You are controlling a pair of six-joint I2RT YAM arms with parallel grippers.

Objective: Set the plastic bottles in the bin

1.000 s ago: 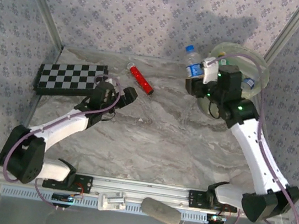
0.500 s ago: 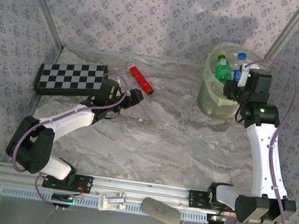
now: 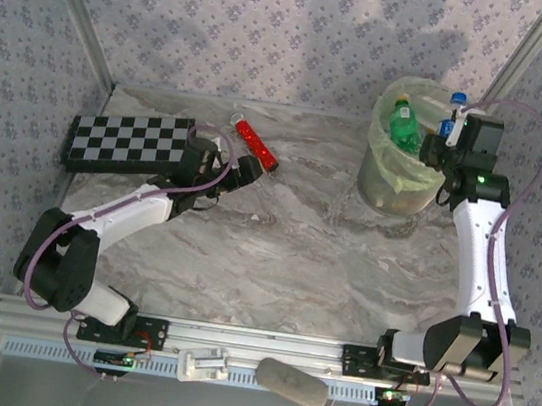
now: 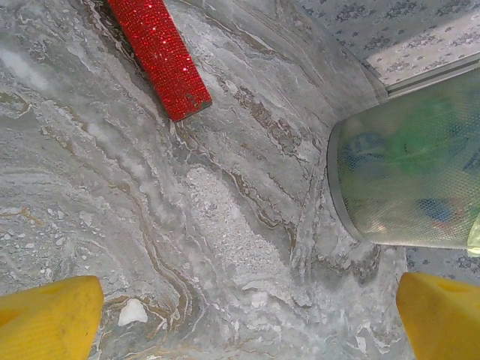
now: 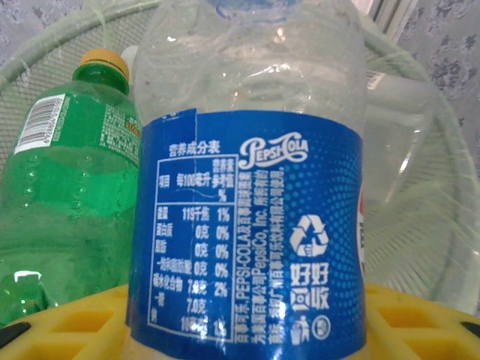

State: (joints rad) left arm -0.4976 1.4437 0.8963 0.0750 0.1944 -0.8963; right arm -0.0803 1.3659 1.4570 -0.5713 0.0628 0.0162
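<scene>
My right gripper [image 3: 450, 129] hangs over the right side of the bin [image 3: 378, 173], a pale-green translucent bucket with a liner. It is shut on a clear plastic bottle [image 3: 456, 101] with a blue cap. In the right wrist view this bottle [image 5: 247, 225] shows its blue label between my yellow fingers [image 5: 420, 322]. A green plastic bottle [image 5: 67, 195] with a yellow cap stands inside the bin's mesh rim [image 5: 420, 217]; it is also in the top view [image 3: 403, 126]. My left gripper [image 3: 245, 172] is open just below the red tube [image 3: 256, 146], nothing between its fingertips [image 4: 52, 319].
The black-and-white chequered board [image 3: 128, 140] lies at the back left, beside my left arm. The red glitter tube [image 4: 161, 56] lies ahead of the left gripper [image 4: 251, 319], with the bin [image 4: 405, 172] further to the right. Patterned walls close the back and both sides.
My right arm has carried the clear bottle from left of the bin to above its right side. My left gripper has crept forward towards the red tube.
</scene>
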